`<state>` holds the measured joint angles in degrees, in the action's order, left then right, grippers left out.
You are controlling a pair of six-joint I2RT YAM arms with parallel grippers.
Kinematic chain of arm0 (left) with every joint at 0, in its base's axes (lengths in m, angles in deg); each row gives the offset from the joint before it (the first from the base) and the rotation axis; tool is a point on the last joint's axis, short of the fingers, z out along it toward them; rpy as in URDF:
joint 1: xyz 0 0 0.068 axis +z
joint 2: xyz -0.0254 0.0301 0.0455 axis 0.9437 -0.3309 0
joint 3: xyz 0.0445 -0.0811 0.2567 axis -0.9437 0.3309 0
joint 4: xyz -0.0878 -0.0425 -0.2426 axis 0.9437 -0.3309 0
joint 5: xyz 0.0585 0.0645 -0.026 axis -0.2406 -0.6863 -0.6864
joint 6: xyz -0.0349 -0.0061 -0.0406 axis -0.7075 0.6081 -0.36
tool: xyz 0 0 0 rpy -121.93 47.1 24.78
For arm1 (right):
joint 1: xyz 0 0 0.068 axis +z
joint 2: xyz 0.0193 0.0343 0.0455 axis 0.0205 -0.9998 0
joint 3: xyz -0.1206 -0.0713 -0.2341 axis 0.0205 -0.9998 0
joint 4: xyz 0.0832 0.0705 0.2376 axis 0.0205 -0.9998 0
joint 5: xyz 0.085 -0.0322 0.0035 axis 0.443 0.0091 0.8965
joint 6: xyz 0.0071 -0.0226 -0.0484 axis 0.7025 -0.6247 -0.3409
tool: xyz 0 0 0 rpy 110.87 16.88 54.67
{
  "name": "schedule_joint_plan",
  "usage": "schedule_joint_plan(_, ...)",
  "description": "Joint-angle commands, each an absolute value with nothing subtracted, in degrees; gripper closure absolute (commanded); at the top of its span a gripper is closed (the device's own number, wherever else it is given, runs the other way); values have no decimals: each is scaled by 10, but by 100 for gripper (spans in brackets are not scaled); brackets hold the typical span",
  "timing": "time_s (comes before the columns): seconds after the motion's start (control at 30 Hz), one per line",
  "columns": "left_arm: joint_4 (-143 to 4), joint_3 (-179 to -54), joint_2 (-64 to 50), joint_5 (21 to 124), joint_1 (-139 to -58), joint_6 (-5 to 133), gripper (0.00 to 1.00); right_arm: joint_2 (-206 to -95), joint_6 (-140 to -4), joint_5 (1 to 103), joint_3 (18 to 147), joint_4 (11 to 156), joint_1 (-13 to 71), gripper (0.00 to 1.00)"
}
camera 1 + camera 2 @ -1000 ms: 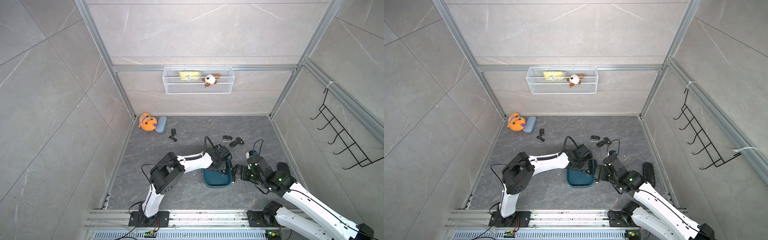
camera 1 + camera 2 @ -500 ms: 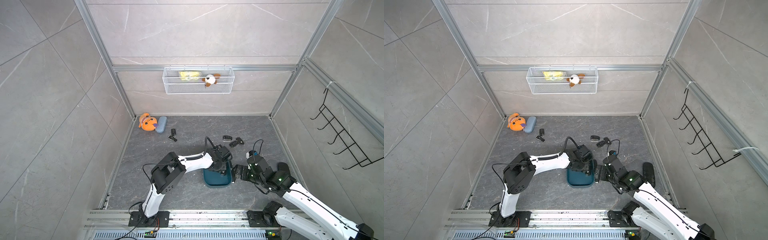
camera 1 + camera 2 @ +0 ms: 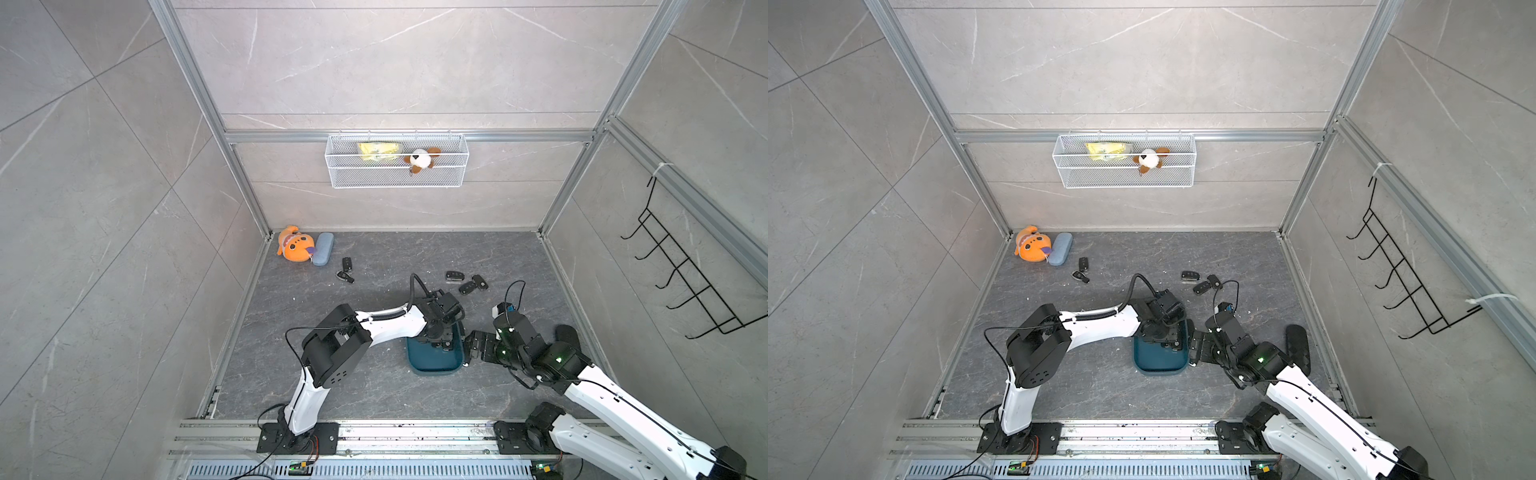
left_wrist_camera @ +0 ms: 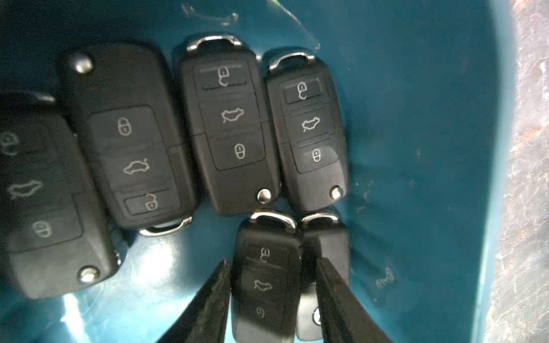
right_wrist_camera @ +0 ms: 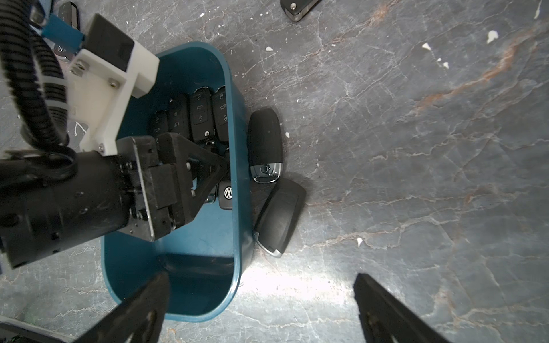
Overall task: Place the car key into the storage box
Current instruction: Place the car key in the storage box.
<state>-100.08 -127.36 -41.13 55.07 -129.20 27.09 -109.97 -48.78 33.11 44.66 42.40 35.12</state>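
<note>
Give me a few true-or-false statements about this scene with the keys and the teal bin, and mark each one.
1. The dark teal plastic storage box holds several black car key fobs. True.
2. The right pincer grips a key fob. False: it stands open and empty beside the box.
3. Two smooth black fobs lie on the floor beside the box. True.
4. The white wire-mesh basket sits on the floor. False: it hangs on the back wall.
5. The left pincer reaches into the box. True.

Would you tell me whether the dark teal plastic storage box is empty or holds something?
Partly filled: the storage box holds six black car key fobs on its floor; part is bare.
</note>
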Motion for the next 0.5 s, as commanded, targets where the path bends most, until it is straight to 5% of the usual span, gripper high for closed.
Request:
schedule_joint_plan(0.0,-1020,-1286,-395,546,-1294,268,51,-1099,-479,326,441,418,349,1)
schedule_joint_plan(0.47,-1023,-1288,-387,542,-1295,264,52,-1100,-478,330,438,422,349,1)
